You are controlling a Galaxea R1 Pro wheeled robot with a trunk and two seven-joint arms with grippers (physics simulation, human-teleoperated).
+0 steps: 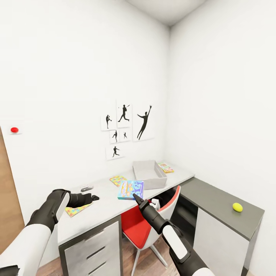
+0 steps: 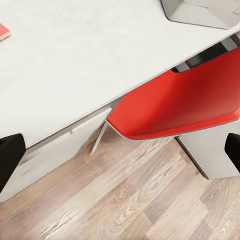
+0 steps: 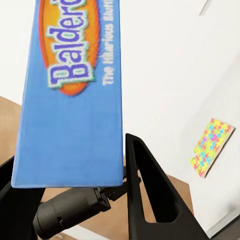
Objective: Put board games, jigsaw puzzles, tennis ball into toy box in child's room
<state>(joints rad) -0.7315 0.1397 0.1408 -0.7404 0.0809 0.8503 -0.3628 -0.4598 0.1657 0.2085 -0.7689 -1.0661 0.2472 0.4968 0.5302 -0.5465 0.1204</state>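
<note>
- The blue board game (image 1: 130,189), printed "Balderdash", is clamped at its near edge between the fingers of the right gripper (image 1: 136,197); in the right wrist view the box (image 3: 70,95) fills the space between the two dark fingers (image 3: 150,195).
- The toy box (image 1: 149,174) sits on the white top of the table (image 1: 103,209), just past the held game, toward the far right of that stretch.
- A second board game (image 1: 165,167), orange and green, lies flat just right of the toy box near the wall.
- Two jigsaw puzzles are in view: one (image 1: 117,180) lies left of the toy box, the other (image 1: 76,210) at the near left, partly under the left gripper (image 1: 92,198).
- The left gripper hovers over the table's near left part; its fingertips (image 2: 10,155) stand wide apart, holding nothing.
- One tennis ball (image 1: 237,207) rests on the dark grey wing of the table at the right, well apart from the rest.
- A red chair (image 1: 143,224) is tucked under the table, over a wood floor (image 2: 135,200).
- White drawers (image 1: 94,249) with bar handles sit under the left end.
- Six silhouette pictures (image 1: 126,128) hang on the white far wall; a red button (image 1: 14,130) is mounted at the left.
</note>
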